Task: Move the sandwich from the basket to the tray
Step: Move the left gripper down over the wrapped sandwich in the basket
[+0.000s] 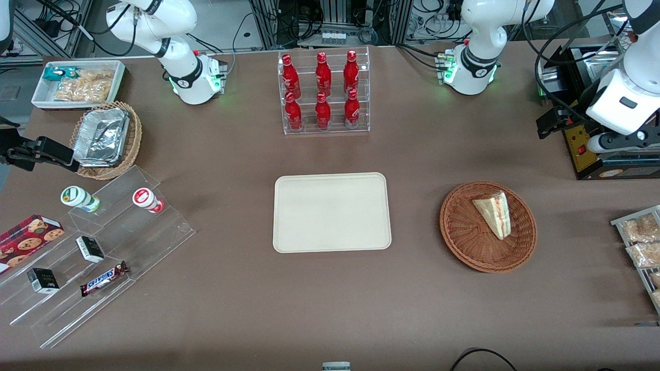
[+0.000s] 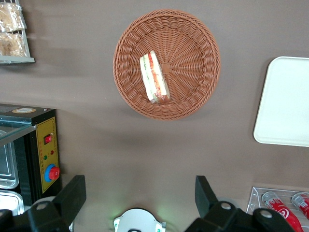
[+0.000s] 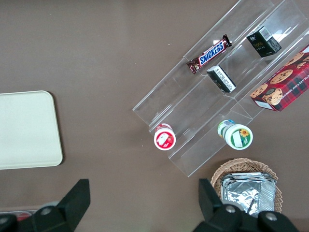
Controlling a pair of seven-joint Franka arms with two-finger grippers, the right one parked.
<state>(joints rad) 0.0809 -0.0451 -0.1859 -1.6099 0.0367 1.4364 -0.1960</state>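
Wicker, reddish-brown and round: that basket [image 2: 166,64] is my landmark, and the sandwich [image 2: 154,78] lies in it, a pale wedge resting on the weave with its red and green filling edge showing, a little off the basket's centre. My gripper [image 2: 140,193] hangs high above the table, up over the stretch farther from the front camera than the basket, fingers [image 2: 72,193] spread wide with nothing between them. Released, empty, not yet near the bread.

Beside the basket, toward the parked arm's end of the table, sits the tray [image 1: 331,212], bare and cream, well apart from the basket rim. Toward the working arm's end, near the basket, stands a black control box [image 2: 46,154] with a red button.

Now the worries. That bread looks soft; clench too hard and I'd judge the layers squash or slide out. The wedge lies at an angle to my fingers, so if I come down without turning, I may catch a corner and tip it. Go too deep and a fingertip could snag the weave and drag the light basket along. And lifting low over the rim risks clipping the sandwich loose before the tray.
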